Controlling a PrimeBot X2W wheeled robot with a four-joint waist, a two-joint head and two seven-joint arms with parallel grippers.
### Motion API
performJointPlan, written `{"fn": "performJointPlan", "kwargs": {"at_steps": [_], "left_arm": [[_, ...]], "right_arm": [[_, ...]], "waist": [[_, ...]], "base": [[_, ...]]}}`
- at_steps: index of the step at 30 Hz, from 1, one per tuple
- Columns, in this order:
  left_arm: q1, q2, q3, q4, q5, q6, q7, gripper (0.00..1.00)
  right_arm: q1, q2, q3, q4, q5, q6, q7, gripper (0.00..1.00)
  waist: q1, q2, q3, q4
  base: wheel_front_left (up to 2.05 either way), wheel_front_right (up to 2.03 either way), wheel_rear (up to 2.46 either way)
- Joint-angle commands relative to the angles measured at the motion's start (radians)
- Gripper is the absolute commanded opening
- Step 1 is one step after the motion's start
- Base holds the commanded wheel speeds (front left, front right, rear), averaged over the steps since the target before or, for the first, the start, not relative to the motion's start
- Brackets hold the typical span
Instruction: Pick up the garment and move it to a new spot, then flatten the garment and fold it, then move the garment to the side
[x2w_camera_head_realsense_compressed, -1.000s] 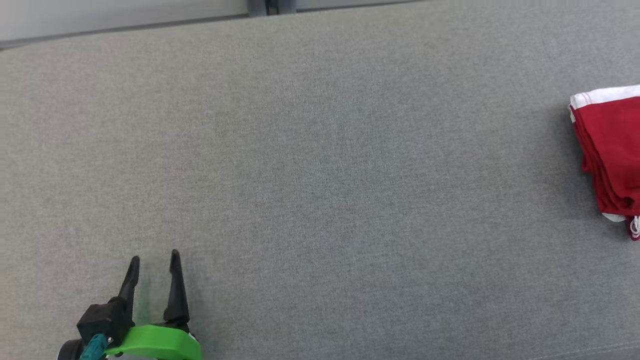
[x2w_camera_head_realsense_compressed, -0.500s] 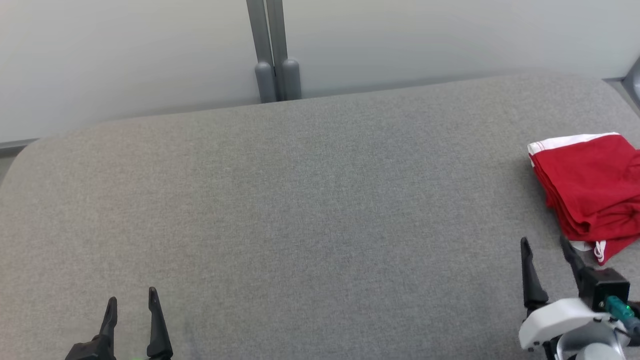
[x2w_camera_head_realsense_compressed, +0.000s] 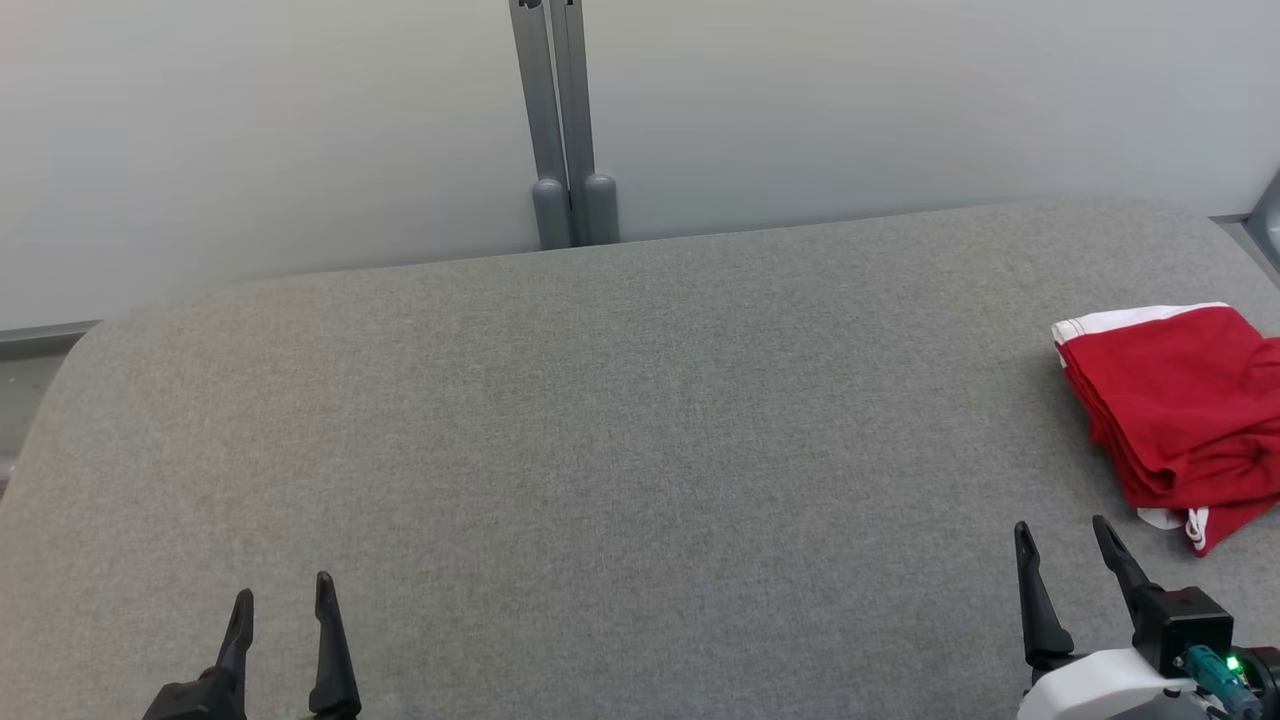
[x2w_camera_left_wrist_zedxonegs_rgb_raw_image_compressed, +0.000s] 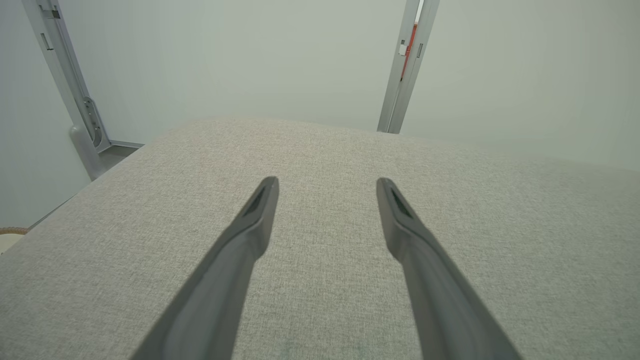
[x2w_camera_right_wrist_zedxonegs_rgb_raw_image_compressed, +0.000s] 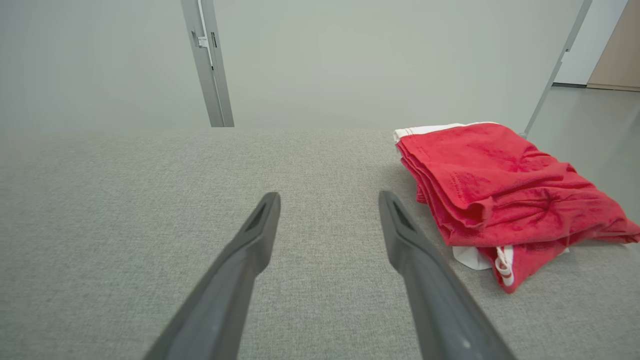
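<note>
A red garment (x2w_camera_head_realsense_compressed: 1180, 410) with white trim lies folded in a thick pile at the right end of the grey padded table (x2w_camera_head_realsense_compressed: 620, 450). In the right wrist view the garment (x2w_camera_right_wrist_zedxonegs_rgb_raw_image_compressed: 500, 190) sits just right of and beyond my fingers. My right gripper (x2w_camera_head_realsense_compressed: 1062, 535) stands open near the front right, a short way in front of the pile and apart from it, nothing between its fingers (x2w_camera_right_wrist_zedxonegs_rgb_raw_image_compressed: 255, 235). My left gripper (x2w_camera_head_realsense_compressed: 281, 598) stands open at the front left over bare fabric, its two fingers (x2w_camera_left_wrist_zedxonegs_rgb_raw_image_compressed: 257, 215) spread wide.
A pale wall (x2w_camera_head_realsense_compressed: 300, 130) with a grey upright post (x2w_camera_head_realsense_compressed: 565, 120) runs behind the table. The table's rounded left corner (x2w_camera_head_realsense_compressed: 60, 370) and far edge are in view. Grey floor (x2w_camera_right_wrist_zedxonegs_rgb_raw_image_compressed: 600, 130) lies beyond the right end.
The head camera has tilted up, bringing the wall and post into view. My right gripper has come into the picture at the lower right. Both grippers stay open.
</note>
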Motion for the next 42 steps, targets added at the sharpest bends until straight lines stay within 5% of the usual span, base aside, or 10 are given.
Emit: {"fn": "performJointPlan", "kwargs": {"at_steps": [1, 2, 3, 9, 42], "left_arm": [[0.003, 0.004, -0.008, -0.004, -0.005, -0.012, 0.001, 1.0], [0.001, 0.004, -0.012, -0.005, -0.006, -0.021, 0.001, 1.0], [0.0, 0.0, -0.015, -0.003, -0.001, -0.026, 0.0, 0.0], [0.004, -0.007, -0.02, 0.049, -0.007, -0.028, 0.003, 0.0], [-0.091, -0.002, 0.021, 0.038, -0.54, -0.063, 0.15, 0.0]], "right_arm": [[0.004, 0.0, -0.001, -0.008, 0.0, 0.0, -0.004, 1.0], [0.001, 0.0, -0.003, -0.009, 0.002, 0.0, -0.004, 1.0], [-0.001, 0.0, -0.002, -0.005, 0.001, 0.0, 0.0, 0.0], [0.007, 0.012, -0.003, 0.046, 0.008, 0.0, 0.009, 0.0], [-0.072, 0.006, -0.003, 0.034, 0.634, 0.0, 0.153, 0.0]], "waist": [[0.0, 0.0, 0.001, 0.002], [0.0, 0.0, 0.002, 0.003], [0.0, 0.0, 0.001, 0.003], [0.0, 0.0, 0.002, 0.005], [0.0, 0.0, 0.014, 0.011]], "base": [[0.0, 0.0, 0.0], [0.0, 0.0, 0.0], [0.0, 0.0, 0.0], [0.0, 0.0, 0.0], [0.0, 0.0, 0.0]]}}
